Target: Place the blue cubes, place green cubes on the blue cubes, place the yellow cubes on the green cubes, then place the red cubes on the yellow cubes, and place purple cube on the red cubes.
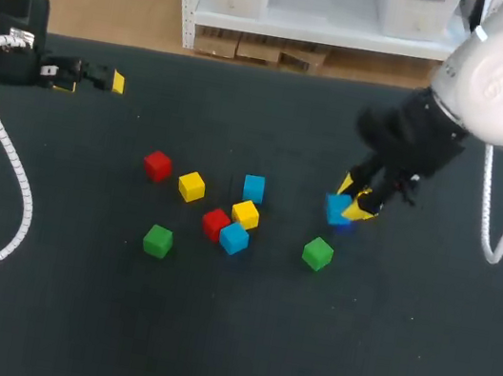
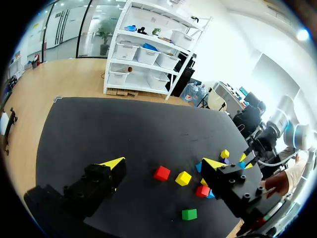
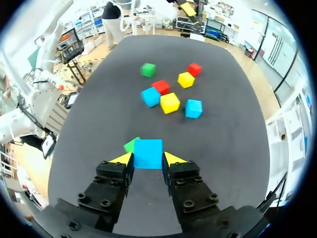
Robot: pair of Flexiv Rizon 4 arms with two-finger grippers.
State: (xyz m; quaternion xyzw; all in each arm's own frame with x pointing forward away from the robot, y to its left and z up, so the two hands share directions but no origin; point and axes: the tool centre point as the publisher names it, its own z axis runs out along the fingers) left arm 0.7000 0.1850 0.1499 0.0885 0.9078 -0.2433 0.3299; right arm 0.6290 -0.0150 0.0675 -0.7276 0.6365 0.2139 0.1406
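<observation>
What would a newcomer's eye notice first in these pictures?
Most likely the right gripper, shut on a blue cube just right of the cluster. Next, the scattered red cubes, yellow cubes and green cubes in the middle, bright against the dark table.

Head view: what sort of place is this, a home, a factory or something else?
Probably a robotics lab bench: a dark table with small coloured cubes scattered on it, such as a red cube, and the right gripper shut on a blue cube.
</observation>
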